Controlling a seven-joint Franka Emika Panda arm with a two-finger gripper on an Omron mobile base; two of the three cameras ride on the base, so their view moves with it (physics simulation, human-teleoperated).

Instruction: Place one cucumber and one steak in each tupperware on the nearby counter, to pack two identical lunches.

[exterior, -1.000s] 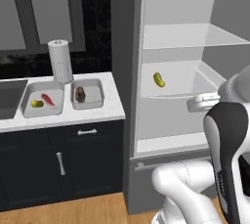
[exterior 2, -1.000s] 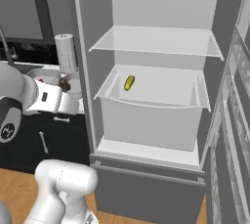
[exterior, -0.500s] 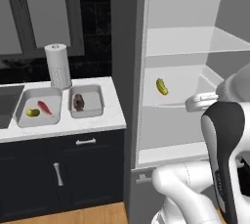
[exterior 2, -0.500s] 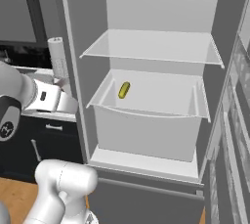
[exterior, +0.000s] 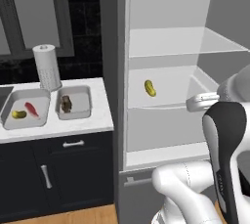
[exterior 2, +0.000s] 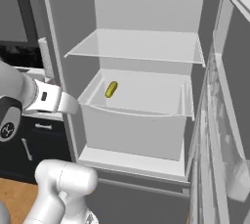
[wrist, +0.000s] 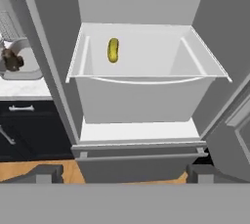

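Cucumber (wrist: 113, 50) lengthwise front-to-back on shelf above drawer

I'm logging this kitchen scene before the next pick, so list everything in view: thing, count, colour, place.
cucumber: two, yellow-green; one on the open fridge's shelf above the drawer bin, one in the left tupperware
steak: two; red-pink slab in the left tupperware, dark brown chunk in the right tupperware
tupperware: two, light grey; left and right, side by side on the counter
counter: one, white, over dark cabinets
paper towel roll: one, white, behind the tupperware
fridge: one, grey, door open
gripper: one, dark fingers apart, facing the fridge, holding nothing
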